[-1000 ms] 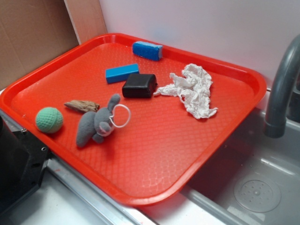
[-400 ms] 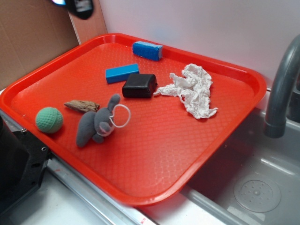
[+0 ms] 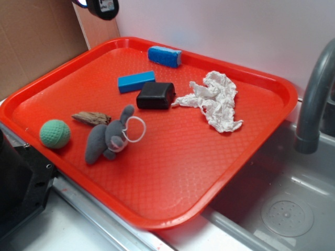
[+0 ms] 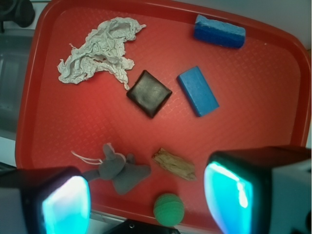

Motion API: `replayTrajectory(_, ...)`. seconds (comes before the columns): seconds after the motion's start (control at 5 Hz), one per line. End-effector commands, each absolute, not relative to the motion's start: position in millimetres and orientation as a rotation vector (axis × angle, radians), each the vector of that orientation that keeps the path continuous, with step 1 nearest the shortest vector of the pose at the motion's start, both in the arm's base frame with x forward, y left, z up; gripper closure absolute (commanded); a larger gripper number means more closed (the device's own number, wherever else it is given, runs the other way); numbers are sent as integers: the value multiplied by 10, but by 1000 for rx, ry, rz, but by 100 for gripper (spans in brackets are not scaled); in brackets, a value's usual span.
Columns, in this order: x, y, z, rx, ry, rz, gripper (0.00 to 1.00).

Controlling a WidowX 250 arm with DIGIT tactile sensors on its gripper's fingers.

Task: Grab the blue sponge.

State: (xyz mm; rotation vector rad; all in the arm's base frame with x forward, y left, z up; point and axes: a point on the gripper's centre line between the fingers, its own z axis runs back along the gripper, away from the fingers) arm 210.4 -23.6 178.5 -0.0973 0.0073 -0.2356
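1. Blue sponge (image 3: pixel 164 56) at the far edge of the red tray (image 3: pixel 172 172), just beside the far rim. Rough top, soft round corners, one end paler. Nothing on top of it and nothing touching it, so easy to reach from above.
2. Smooth blue block (image 3: pixel 136 81) a bit nearer, touching or almost touching the black box (image 3: pixel 156 95). Shiny and sharp-edged, so not the sponge. Close enough to mix up, so best to aim past it toward the far rim.
3. Crumpled white paper (image 3: pixel 212 99) to the right of the black box, well apart from the sponge.
4. Grey toy bunny (image 3: pixel 109 137) with a white loop, bit of wood (image 3: pixel 92 118) and green ball (image 3: pixel 55 134) all near the left front of the tray, far from the sponge. Not in the way.
5. Gripper (image 4: pixel 146 197) high up over the near-left side of the tray, looking straight down. Two fingers wide apart with a big gap between them, holding nothing. Spread like this to be ready to fit around the sponge.
6. In the outside view, only a dark bit of the arm (image 3: pixel 102 7) at the top left, well above the tray.
7. Grab not yet begun. Next, likely a move across toward the far edge, then down over the sponge with one finger on each long side.
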Motion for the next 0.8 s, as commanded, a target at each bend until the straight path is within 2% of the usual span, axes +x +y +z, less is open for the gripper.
replayTrajectory(0.0, 2162, -268, 1919, -95, -48, -223, 0)
replayTrajectory(0.2, 2579, -90, 1812, -56, -182, -239, 0)
replayTrajectory(0.4, 2860, -53, 1675, -60, -320, -367, 0)
replayTrajectory(0.6, 3056, 0, 1523, -58, -349, -368, 0)
